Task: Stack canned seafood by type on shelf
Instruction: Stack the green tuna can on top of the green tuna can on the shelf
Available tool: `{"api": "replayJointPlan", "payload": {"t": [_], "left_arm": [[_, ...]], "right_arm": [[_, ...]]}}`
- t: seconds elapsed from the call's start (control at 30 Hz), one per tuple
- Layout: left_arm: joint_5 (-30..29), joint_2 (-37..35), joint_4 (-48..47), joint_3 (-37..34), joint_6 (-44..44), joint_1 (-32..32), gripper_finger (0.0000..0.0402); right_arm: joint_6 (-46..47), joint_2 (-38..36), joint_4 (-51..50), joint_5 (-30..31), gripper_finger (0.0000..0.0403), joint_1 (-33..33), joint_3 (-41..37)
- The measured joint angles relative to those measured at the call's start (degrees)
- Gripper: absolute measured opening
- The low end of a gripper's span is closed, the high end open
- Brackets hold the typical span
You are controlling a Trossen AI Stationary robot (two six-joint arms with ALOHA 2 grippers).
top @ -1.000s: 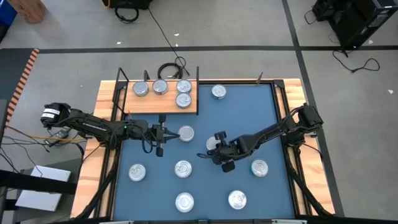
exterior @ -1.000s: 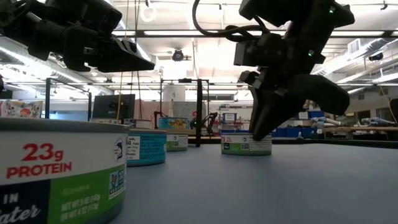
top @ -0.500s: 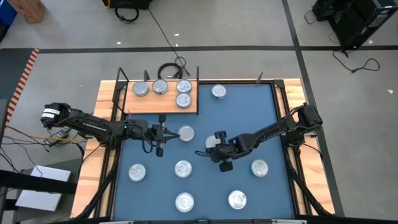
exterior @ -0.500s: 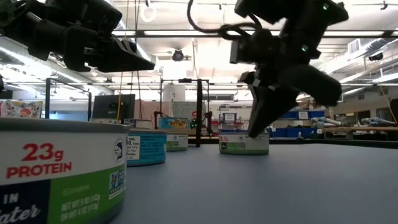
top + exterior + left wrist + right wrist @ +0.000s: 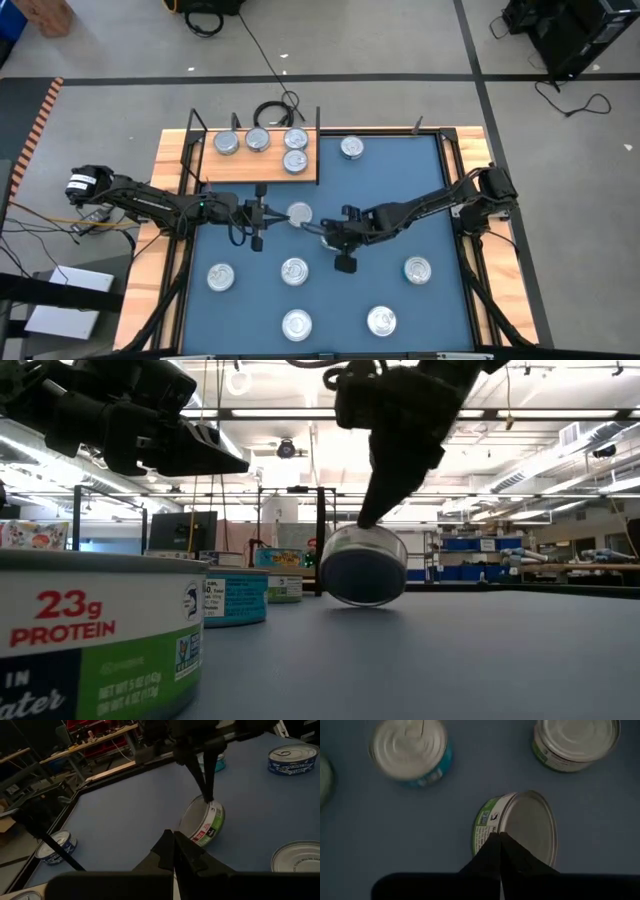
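Low view: the clenched right gripper [image 5: 365, 520] touches the rim of a tilted tin [image 5: 363, 565].

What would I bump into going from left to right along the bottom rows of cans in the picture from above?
Can → can beside can just below it → can → can. The right claw, shut on a tipped can, sits above these rows.

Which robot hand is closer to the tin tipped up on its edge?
Right. The right gripper touches the tipped tin's rim from above, fingers shut. The left gripper is shut too, off to one side.
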Motion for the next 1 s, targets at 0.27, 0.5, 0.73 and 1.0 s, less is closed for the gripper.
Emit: {"api": "replayJointPlan", "payload": {"t": [0.27,0.5,0.73,1.0], "left_arm": [[3.84,0.0,-0.11,0.0,0.0,-0.15,0.0005],[5.11,0.0,-0.26,0.0,0.02,-0.15,0.002],[5.11,0.0,-0.42,0.0,0.02,-0.15,0.0021],[5.11,0.0,-1.37,0.07,0.0,-0.15,0.0021]], "right_arm": [[10.64,-0.09,0.73,-10.17,0.0002,-5.44,0.13],[13.18,-0.09,6.95,-22.73,0.0001,-8.67,0.13],[15.21,0.24,7.63,-27.03,0.0001,-9.3,0.13],[17.41,2.43,9.84,-31.46,0.0,-9.81,0.06]]}}
